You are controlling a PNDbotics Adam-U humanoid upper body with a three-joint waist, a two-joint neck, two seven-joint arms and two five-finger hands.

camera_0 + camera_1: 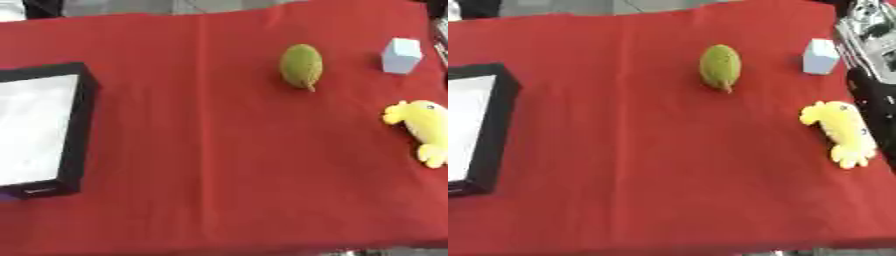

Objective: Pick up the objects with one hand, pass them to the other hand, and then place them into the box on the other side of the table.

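Three objects lie on the right half of the red tablecloth (pixel 219 165). A green oval fruit (pixel 301 66) with a small stem sits nearest the middle. A pale cube (pixel 401 55) stands to its right near the far edge. A yellow plush toy (pixel 424 131) lies closer, at the right edge. The black box (pixel 79 125) with a white inside rests at the left edge. In the right eye view, part of my right arm or hand (pixel 875 95), black below and silver above, shows along the right edge, beside the cube and the plush toy. It touches nothing that I can see. My left hand is out of view.
The table's near edge runs along the bottom of the views. A small purple patch (pixel 7 196) shows at the box's near corner. Red cloth stretches between the box and the fruit.
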